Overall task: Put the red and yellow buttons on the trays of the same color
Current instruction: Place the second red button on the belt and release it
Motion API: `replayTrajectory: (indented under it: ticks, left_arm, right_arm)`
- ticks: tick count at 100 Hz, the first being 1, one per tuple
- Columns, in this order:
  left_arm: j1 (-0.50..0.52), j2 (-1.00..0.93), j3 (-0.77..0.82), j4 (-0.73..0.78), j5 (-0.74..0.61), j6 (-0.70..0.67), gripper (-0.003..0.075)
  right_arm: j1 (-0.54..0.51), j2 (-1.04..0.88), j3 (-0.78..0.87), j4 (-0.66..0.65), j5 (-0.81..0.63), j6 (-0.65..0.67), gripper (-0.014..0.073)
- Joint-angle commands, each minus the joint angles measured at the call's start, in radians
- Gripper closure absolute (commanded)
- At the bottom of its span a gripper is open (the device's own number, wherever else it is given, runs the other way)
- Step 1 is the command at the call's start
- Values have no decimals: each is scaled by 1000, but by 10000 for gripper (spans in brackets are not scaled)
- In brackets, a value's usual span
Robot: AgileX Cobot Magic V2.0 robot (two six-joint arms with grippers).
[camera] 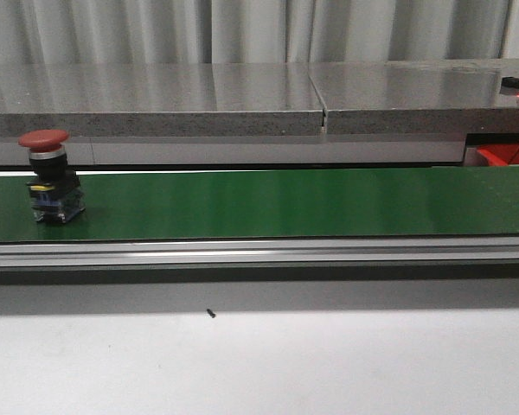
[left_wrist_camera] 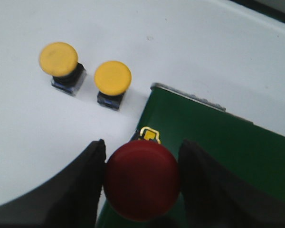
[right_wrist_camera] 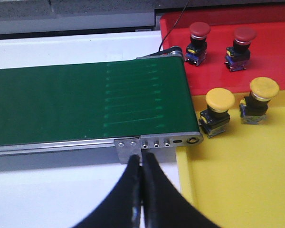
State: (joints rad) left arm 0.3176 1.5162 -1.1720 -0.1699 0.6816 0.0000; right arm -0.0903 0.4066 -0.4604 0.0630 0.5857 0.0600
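The conveyor belt [camera: 285,203] looks like matt green rubbery sheet, smooth, with a faint sheen; along its near edge runs a rail [camera: 259,252] of brushed silvery metal; behind the belt, the stone-like counter [camera: 156,99] is speckled grey and polished; the red button [camera: 43,138] standing on the belt has a smooth, dull plastic cap; beyond the belt's end, the red tray [right_wrist_camera: 270,57] and yellow tray [right_wrist_camera: 247,175] look like smooth plastic; the table [camera: 259,363] in front of the belt is plain matt white.
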Motion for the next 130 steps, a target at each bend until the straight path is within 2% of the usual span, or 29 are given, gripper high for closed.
replayTrajectory:
  ticks: [1,29,34,46,51,64,81,90,99,121,130]
  left_arm:
    - [-21,-43,6,-27,-75,0,426]
    - [-31,-43,59,-45,-89,0,419]
    - [-31,-43,59,-45,-80,0,381]
    - [-31,-43,59,-52,-66,0,183]
    - [-31,-44,59,-54,-64,0,128]
    - [-38,-67,59,-67,-69,31,127]
    - [-60,-148,63,-197,-60,206,208]
    - [-73,-193,72,-213,-47,218,269]
    - [-73,-242,95,-213,-35,218,373]
    - [-82,-372,184,-216,-13,234,736]
    - [-91,-421,224,-218,-11,234,741]
  right_arm:
    - [1,6,-25,-4,-67,-11,686]
    - [1,6,-25,-4,-67,-11,686]
    - [1,6,-25,-4,-67,-11,686]
    - [1,6,-25,-4,-67,-11,686]
    - [1,6,-25,-4,-67,-11,686]
    - [1,6,-25,-4,-67,-11,686]
    - [1,6,-25,-4,-67,-11,686]
    - [1,6,-25,-4,-67,-11,686]
    - [1,6,-25,-4,-67,-11,686]
    - [1,6,-25,-4,-67,-11,686]
    - [1,6,-25,-4,-67,-11,686]
